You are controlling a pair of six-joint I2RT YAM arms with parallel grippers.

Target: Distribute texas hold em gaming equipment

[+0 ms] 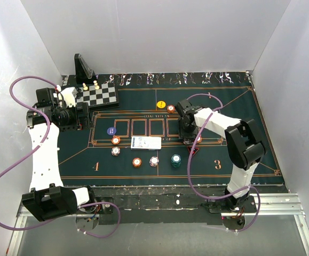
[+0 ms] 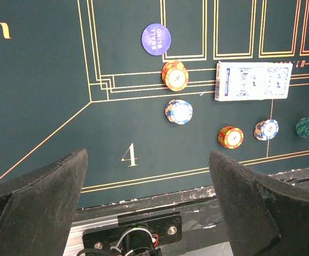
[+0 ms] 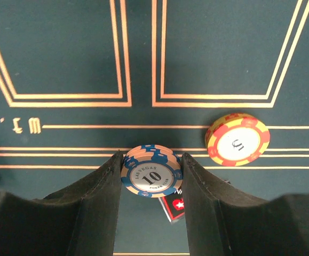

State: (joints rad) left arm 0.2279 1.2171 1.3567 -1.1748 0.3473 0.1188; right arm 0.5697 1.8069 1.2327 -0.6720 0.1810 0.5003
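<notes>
Right claw [image 3: 152,162] is gripping a short stack of blue-and-peach 10 chips [image 3: 151,178] in the right wrist view, with one black finger pressing on each side of the rim. Whether the stack is resting on the green mat [image 3: 63,53] or hanging just above it, I cannot tell. A red triangle marker [image 3: 174,207] is peeking out directly beneath the stack. A yellow-and-red 5 chip [image 3: 237,140] is lying near the right finger, apart from it. The step looks like carrying these chips to a player's place. Doing it well is going to mean a level set-down and a clean release, so the lower chips are not slipping out or dragging the marker.

Left claw [image 2: 148,157] is hanging wide open and empty over the numeral 4 in the left wrist view. An orange chip stack [image 2: 175,76] and a white-and-blue chip stack [image 2: 179,112] are sitting ahead of it. The purple small blind disc [image 2: 156,39] is lying farther ahead, and the blue-patterned playing cards [image 2: 253,81] ahead and to its right.

From the top view, the right claw [image 1: 189,140] is working just right of the cards [image 1: 146,143], its fingers hidden under the wrist. A teal chip stack [image 1: 176,160] is standing close on its near-left, so any sweep toward the left seats is likely needing height. The yellow disc [image 1: 161,104] is lying beyond it. The chessboard [image 1: 98,95] and black stand [image 1: 82,66] are sitting just beyond the left claw [image 1: 85,117].
</notes>
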